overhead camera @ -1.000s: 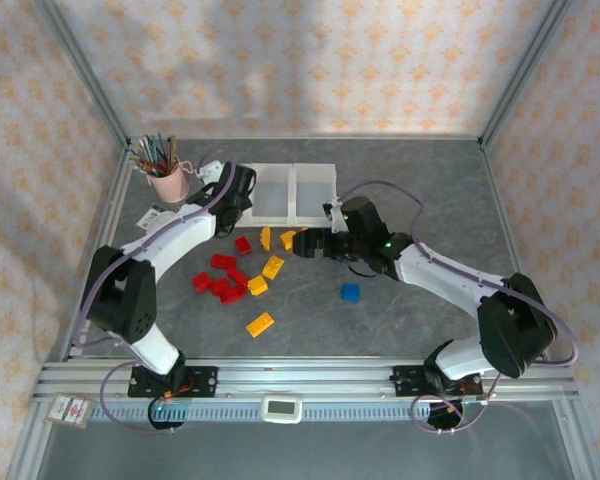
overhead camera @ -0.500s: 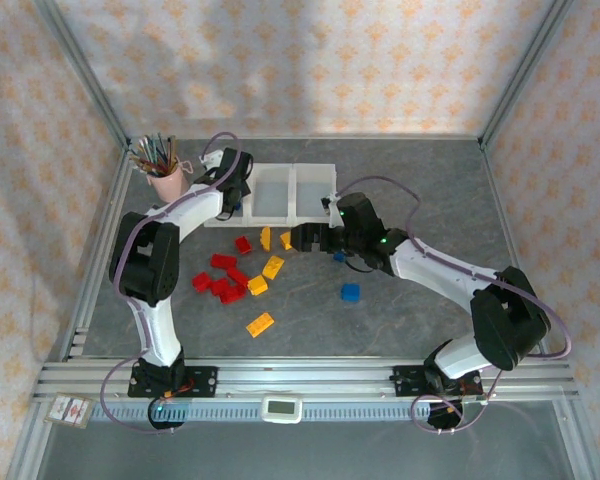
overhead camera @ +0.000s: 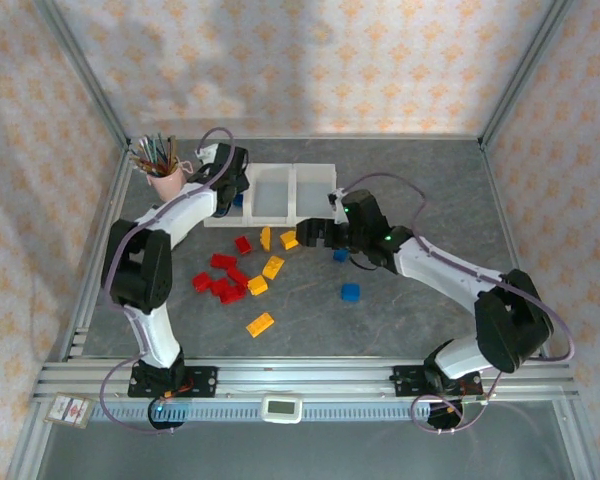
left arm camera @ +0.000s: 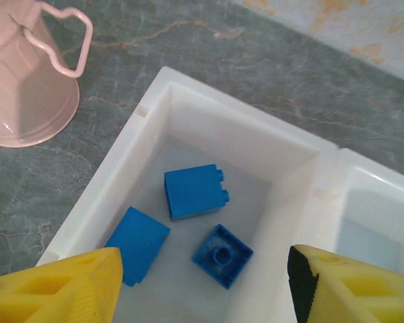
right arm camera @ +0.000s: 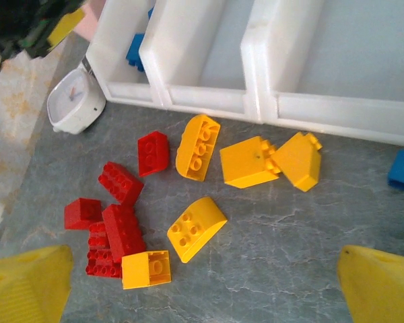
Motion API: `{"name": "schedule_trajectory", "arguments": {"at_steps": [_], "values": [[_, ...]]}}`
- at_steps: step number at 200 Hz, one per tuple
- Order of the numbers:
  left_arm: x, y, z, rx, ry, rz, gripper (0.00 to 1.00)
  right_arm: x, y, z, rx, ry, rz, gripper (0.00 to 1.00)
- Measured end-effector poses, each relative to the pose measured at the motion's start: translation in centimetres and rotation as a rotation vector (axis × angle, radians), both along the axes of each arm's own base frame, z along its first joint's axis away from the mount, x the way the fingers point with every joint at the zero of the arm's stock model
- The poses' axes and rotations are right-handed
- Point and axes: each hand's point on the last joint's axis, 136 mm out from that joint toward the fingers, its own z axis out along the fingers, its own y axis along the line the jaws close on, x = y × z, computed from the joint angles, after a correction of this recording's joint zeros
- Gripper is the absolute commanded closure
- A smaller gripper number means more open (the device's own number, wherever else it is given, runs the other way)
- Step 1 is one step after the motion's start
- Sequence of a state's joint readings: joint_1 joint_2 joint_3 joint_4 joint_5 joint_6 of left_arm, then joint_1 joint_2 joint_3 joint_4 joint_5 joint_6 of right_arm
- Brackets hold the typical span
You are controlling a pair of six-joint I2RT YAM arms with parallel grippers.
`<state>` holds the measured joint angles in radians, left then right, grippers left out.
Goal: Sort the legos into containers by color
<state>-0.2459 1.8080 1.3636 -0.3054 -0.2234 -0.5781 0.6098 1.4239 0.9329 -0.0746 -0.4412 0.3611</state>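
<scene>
My left gripper hangs open over the left bin of the white containers, with nothing between its yellow fingers. Three blue legos lie on that bin's floor; one is upside down. My right gripper is open above the table, just in front of the bins. Below it lie yellow legos and a red cluster. Two blue legos and a yellow one lie on the table.
A pink cup of pencils stands just left of the bins. A small white round object lies near the left bin's front corner. The middle bin and right bin look bare inside. Metal rails frame the table.
My left arm has swung back toward the left bin, and its jaws have opened. My right gripper shifted slightly left, then back right, staying open over the yellow bricks.
</scene>
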Motion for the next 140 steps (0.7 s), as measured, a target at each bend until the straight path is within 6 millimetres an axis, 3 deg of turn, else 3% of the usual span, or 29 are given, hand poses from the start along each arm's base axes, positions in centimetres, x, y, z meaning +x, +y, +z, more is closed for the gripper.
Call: {"name": "schedule_trajectory", "arguments": {"at_steps": [24,47,79,102,140], "values": [[-2.3,-1.8,2.5,-0.05,-0.049,-0.042,0.31,0.1,-2.1,0.3,0.002,0.0,-0.043,0.0],[-4.9,-6.3,3.8,-0.105,-0.073,-0.142,0.3,-0.3,-4.1,0.0,-0.007,0.013,-0.083,0.0],[-9.7,-13.7,2.4,-0.168,-0.033,-0.307,0.3,-1.6,-7.0,-1.8,-0.044,0.073,-0.137,0.0],[-12.7,-17.7,1.1,-0.204,0.008,-0.388,0.29,-2.7,-9.2,-3.2,-0.075,0.126,-0.181,0.0],[-15.7,-24.6,-0.4,-0.244,0.04,-0.516,0.29,-4.3,-12.2,-4.5,-0.085,0.18,-0.257,0.0]]}}
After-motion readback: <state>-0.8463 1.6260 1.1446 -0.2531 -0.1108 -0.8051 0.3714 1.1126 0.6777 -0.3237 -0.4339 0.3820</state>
